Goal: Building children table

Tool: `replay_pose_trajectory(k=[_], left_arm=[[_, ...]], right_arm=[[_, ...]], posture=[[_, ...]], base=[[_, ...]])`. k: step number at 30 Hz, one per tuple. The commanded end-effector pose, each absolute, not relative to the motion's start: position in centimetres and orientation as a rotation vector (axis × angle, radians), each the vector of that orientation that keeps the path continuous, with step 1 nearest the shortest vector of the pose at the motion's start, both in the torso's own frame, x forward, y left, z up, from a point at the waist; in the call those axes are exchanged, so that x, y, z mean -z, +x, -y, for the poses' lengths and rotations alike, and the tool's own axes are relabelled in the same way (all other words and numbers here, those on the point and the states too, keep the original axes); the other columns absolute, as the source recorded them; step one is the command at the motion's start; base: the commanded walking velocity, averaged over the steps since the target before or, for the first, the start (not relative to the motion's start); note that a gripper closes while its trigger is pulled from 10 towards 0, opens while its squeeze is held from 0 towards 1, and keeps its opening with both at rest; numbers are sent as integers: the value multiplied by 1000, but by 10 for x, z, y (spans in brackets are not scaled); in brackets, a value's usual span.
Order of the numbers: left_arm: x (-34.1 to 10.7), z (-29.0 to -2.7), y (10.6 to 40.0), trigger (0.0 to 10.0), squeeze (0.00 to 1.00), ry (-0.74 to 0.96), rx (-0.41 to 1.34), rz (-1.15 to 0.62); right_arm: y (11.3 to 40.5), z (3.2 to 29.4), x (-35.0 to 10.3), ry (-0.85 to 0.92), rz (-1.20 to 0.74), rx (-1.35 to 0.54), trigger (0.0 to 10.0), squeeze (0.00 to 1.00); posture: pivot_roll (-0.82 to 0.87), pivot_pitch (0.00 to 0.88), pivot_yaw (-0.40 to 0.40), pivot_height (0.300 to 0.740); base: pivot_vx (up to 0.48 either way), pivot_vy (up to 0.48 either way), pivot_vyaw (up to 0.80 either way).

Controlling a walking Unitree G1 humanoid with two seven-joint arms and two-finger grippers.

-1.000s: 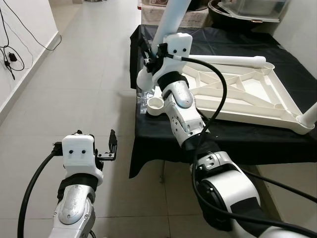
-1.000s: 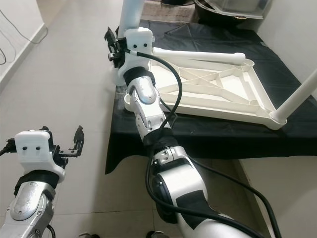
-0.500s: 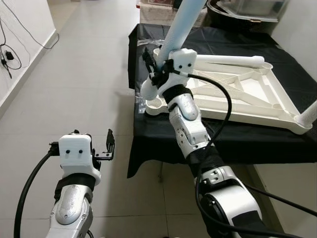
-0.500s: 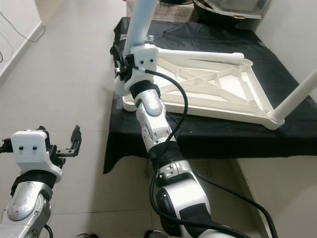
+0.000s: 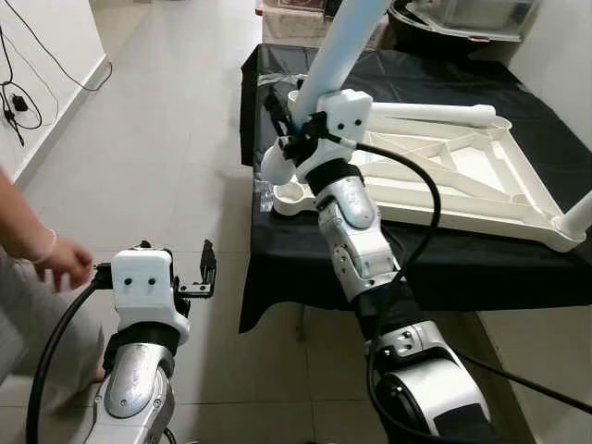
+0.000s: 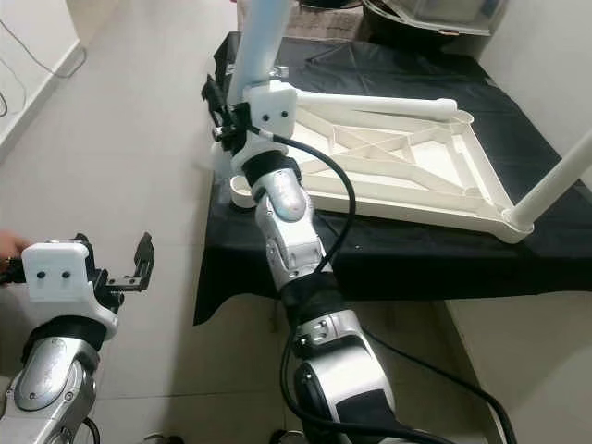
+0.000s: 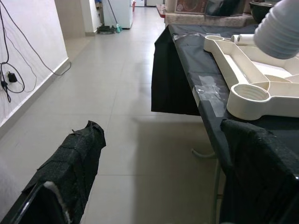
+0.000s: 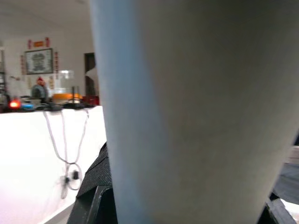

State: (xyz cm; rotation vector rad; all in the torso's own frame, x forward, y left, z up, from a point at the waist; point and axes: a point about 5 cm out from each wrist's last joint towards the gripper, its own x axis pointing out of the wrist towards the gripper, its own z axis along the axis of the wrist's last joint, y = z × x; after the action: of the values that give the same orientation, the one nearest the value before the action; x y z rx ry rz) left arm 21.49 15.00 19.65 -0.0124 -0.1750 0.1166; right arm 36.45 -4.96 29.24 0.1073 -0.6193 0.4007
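Observation:
A white children's table top [image 5: 444, 215] lies upside down on a black-covered table [image 5: 435, 268]. Its near-left corner socket [image 5: 289, 193] faces up with nothing in it. My right gripper [image 5: 280, 116] is shut on a white table leg [image 5: 342, 46] that slants up and away. The leg's rounded lower end [image 5: 276, 165] hangs just above and beside that socket. In the right wrist view the leg [image 8: 187, 112] sits close between the fingers. My left gripper [image 5: 207, 272] is open over the floor with nothing in it, left of the table.
A second leg [image 5: 435, 113] lies along the top's far rim, and a third leg [image 5: 578, 215] stands in the right corner. A person's hand [image 5: 57, 263] is at the left edge beside my left arm. Cables [image 5: 18, 92] run along the left wall. Tiled floor [image 5: 166, 157] lies open ahead.
A person's hand has come into view at the left edge. My right gripper, still on the leg, has shifted slightly near the corner socket. The left gripper has stayed put.

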Motion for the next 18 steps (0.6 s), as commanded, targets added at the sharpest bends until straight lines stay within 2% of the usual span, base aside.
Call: replay_pose_trajectory(k=[1,18], left_arm=[[-196,-149,213,10000,0,-19,-111,167],[-194,-147,214,10000,0,-16,-88,155]], right_arm=[[365,54,-290,104,611,-382,10000,0],[365,66,-287,83,601,-310,10000,0]], posture=[[-3,204,-86,740],[4,199,-60,740]], base=[[0,0,0],[0,0,0]])
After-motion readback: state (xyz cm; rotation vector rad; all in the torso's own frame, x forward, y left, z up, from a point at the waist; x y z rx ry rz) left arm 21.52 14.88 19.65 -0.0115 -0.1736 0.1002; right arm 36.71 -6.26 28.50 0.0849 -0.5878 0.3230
